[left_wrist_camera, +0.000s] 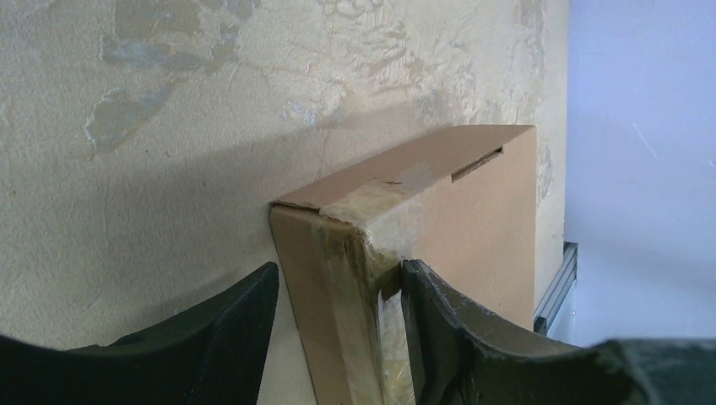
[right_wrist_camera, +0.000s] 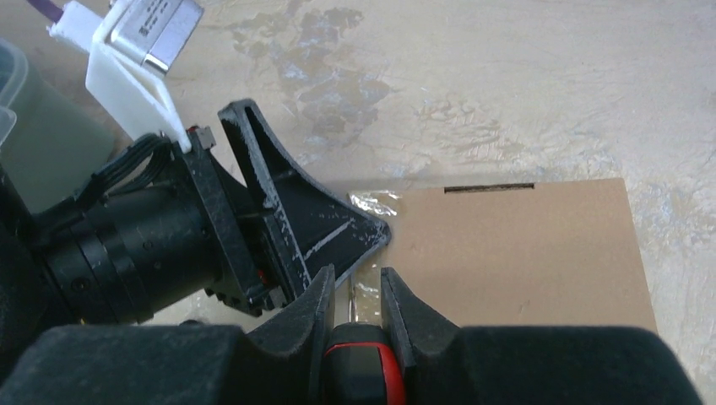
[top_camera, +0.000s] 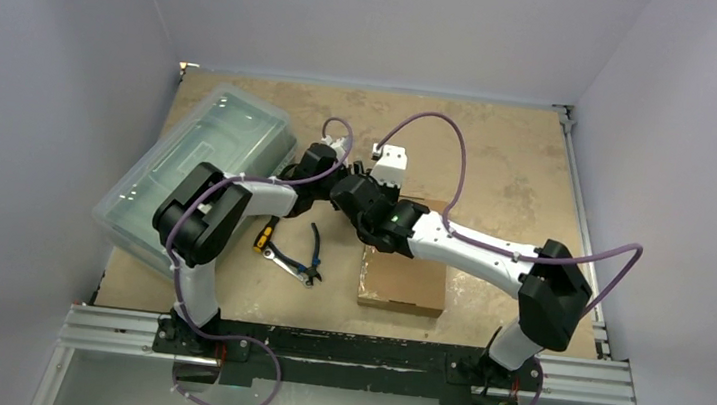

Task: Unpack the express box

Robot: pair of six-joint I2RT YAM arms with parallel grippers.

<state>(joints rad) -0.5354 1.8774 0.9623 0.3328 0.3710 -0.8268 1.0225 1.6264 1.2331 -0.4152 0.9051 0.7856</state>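
The express box (top_camera: 406,283) is a flat brown cardboard box lying shut on the table in front of the right arm. Clear tape covers its far-left corner and seam (left_wrist_camera: 363,211). My left gripper (left_wrist_camera: 339,270) is open and straddles that taped corner; its right finger (left_wrist_camera: 456,337) touches the box edge and its left finger (left_wrist_camera: 228,337) stands clear. In the top view it (top_camera: 343,193) meets my right gripper (top_camera: 372,226) over the box's far-left corner. My right gripper (right_wrist_camera: 356,274) is shut on a black and red knife (right_wrist_camera: 359,367), its thin blade on the taped seam of the box (right_wrist_camera: 507,253).
A large translucent greenish plastic bin (top_camera: 197,170) stands at the left, close behind the left arm. Blue-handled pliers (top_camera: 293,256) and a yellow-handled tool (top_camera: 263,236) lie left of the box. The table's metal rail (left_wrist_camera: 553,287) runs past the box's near side.
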